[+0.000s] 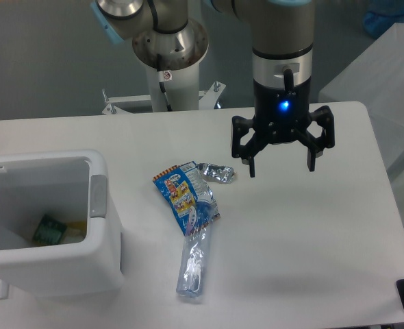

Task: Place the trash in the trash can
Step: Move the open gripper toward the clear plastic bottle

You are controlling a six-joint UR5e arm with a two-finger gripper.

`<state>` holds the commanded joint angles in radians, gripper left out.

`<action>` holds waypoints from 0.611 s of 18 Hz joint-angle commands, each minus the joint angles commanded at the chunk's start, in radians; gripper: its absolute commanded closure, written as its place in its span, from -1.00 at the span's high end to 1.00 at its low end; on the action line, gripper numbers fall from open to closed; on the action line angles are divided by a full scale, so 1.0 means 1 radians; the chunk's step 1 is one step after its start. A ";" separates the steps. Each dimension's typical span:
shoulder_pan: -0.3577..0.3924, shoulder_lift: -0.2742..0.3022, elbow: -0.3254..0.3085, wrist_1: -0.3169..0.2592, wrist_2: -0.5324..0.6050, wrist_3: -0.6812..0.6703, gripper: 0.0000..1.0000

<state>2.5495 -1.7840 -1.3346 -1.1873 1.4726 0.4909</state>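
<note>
White tabletop [311, 240] is stretching across the scene, with a grey floor behind it and my arm's pale mounting column [169, 65] rising at the far edge. My gripper [282, 166] is hanging above the table's right half with its two black fingers [251, 154] spread wide apart, holding nothing, a blue light glowing on the wrist above them.

Left of my gripper, the trash is lying in a loose cluster on the table. A crumpled silver foil piece [216, 173] is sitting nearest my left-hand finger, apart from it and just beside the blue snack wrapper [181, 192], whose red-yellow print is facing up. That wrapper is overlapping the top end of a crushed clear plastic bottle [194, 264], which is running lengthwise toward the near edge of the table.

At the near left, the white trash can [85, 274] is standing open-topped, its grey latch [98, 195] facing the litter. Inside it, a small green packet [49, 229] and something yellow beside it are showing at the bottom. All three pieces of trash are lying outside the can, well apart from its wall.
</note>
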 joint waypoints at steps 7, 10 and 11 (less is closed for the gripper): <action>-0.008 -0.008 -0.014 0.008 -0.008 -0.002 1.00; -0.009 -0.012 -0.024 0.009 -0.012 0.002 1.00; -0.009 -0.017 -0.035 0.020 -0.015 0.002 1.00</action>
<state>2.5403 -1.8008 -1.3697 -1.1675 1.4573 0.4924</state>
